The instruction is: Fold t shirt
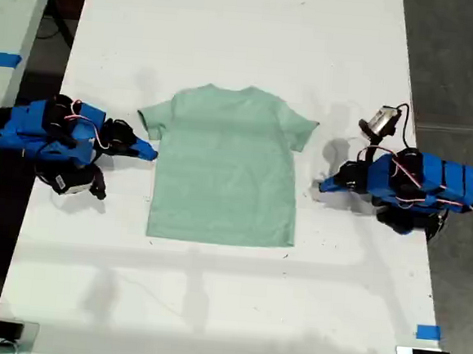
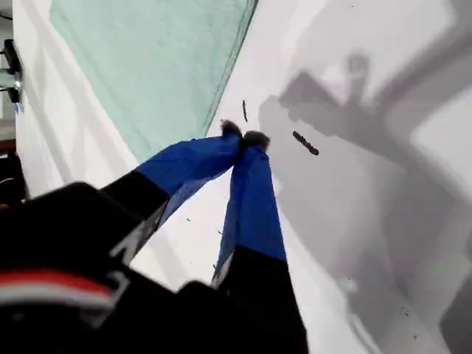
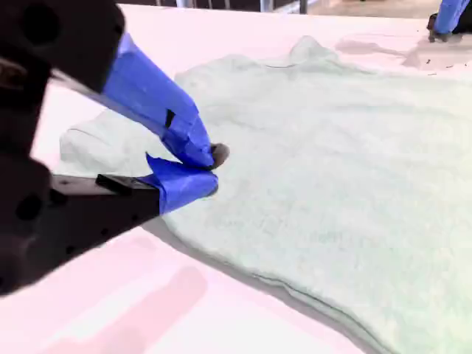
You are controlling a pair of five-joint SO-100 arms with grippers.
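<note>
The t shirt (image 1: 225,166) lies flat and unfolded on the white table (image 1: 232,29), about midway across it in the exterior view, neck toward the top of that view, both short sleeves spread out and the hem a straight edge toward the bottom of it. The cloth looks smooth, with only faint creases.

My second gripper (image 3: 210,171) is the one at the exterior view's left (image 1: 150,154). Its arm lies low and nearly level over the table, pointing toward the shirt. In the second wrist view the blue fingertips (image 3: 193,144) sit at the shirt's side edge just below the sleeve, with the jaws shut. They hover a little above the cloth, with no fabric pinched between them.

My first gripper (image 2: 243,136) is the one at the exterior view's right (image 1: 324,185). That arm also lies low and level, aimed at the shirt's other side. Its tips meet, jaws closed on nothing, and they hover or rest on bare table just beside the shirt's edge, apart from the cloth. A few small dark specks lie on the table near those tips.

A strip of blue tape (image 1: 427,331) sits on the table near the exterior view's lower right corner.
</note>
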